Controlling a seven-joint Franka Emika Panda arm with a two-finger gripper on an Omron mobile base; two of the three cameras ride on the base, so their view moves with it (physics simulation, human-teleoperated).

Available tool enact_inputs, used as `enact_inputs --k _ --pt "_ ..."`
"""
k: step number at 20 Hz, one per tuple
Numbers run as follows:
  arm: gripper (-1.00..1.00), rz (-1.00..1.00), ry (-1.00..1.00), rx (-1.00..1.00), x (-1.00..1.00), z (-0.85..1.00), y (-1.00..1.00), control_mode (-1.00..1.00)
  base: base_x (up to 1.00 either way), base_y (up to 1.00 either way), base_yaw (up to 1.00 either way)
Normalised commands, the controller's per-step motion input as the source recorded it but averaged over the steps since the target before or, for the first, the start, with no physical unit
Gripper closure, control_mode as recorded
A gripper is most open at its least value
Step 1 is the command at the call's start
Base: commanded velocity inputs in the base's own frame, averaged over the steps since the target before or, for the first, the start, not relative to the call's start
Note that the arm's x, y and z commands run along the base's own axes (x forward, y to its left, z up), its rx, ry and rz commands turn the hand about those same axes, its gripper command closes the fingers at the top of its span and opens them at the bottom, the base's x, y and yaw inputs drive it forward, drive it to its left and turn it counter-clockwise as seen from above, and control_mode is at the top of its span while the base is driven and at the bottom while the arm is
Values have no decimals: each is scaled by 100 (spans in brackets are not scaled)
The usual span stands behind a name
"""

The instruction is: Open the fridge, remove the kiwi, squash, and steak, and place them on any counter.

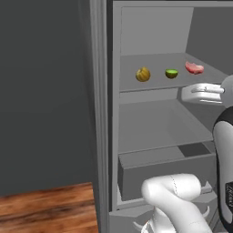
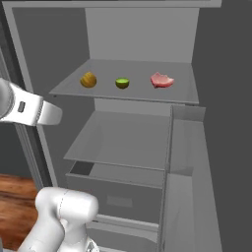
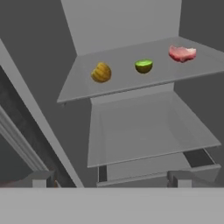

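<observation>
upper fridge shelf (image 2: 142, 93) holds everything in a row; squash (image 2: 88, 79), kiwi (image 2: 122, 83), steak (image 2: 162, 80), all apart

Glossy white rounded arm (image 1: 175, 200) links, dark joint band, thin dashed seam marks; small dark square on wrist.
</observation>
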Motion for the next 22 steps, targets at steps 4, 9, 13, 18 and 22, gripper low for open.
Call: enact_inputs --k 4,9,13,18,22 --pt "-100 -2 4 0 12 0 -14 -100 0 0 0" --pt "-100 -9 8 0 21 0 -35 -100 0 0 0" --pt "-100 -4 0 0 6 0 -19 -100 0 0 0" --pt "-100 -7 0 -18 36 -18 -31 -100 0 0 0" --pt "-100 -3 0 -19 27 -17 -41 -100 0 0 0"
